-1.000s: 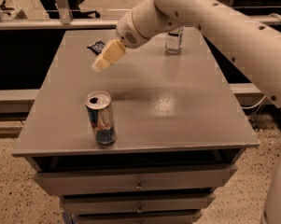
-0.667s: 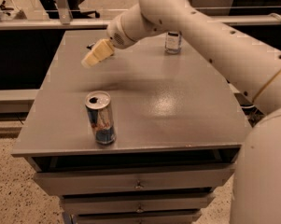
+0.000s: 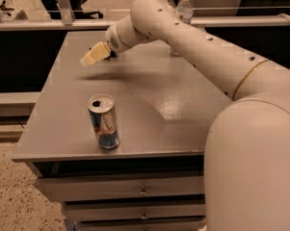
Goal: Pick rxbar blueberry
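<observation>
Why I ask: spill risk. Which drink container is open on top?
The silver-blue can in front: its top shows a hole. The bottle is white-capped. The gripper hovers over the table beyond the can.

high downward view, gripper (image 3: 88,60) upper left

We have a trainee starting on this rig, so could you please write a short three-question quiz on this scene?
1. True or false: the drink can stands upright near the front edge of the table.
2. Where is the pincer? A) clamped on the can; B) above the table's far part, away from the can; C) out of view.
3. Fill in: the clear bottle behind the arm has a ____ cap.
Key: 1 true; 2 B; 3 white.
</observation>
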Motion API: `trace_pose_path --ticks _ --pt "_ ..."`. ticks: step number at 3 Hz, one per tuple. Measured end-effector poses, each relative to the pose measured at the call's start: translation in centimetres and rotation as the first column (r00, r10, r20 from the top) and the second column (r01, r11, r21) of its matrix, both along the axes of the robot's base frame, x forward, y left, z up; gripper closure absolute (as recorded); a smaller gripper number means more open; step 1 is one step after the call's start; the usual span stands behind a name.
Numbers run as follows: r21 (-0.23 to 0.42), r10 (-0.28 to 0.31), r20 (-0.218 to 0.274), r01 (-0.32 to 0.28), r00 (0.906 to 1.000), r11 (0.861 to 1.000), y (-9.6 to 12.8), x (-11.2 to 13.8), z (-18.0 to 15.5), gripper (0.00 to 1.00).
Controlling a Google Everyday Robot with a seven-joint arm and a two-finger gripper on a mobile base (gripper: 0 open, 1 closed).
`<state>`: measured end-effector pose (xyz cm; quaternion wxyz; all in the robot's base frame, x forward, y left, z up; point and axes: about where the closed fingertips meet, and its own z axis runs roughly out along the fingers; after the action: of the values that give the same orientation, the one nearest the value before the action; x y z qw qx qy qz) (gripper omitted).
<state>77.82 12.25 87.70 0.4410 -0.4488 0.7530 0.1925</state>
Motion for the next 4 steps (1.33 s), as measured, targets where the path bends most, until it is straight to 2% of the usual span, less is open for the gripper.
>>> trace_pose_path --ticks 2,4 --pt "0.012 -0.081 -0.024 0.081 0.9965 0.997 -0.3 3.0 -2.4 0.03" --pt "0.009 -0.134 -0.036 0.134 0.9903 0.991 -1.2 4.2 -3.7 0.51"
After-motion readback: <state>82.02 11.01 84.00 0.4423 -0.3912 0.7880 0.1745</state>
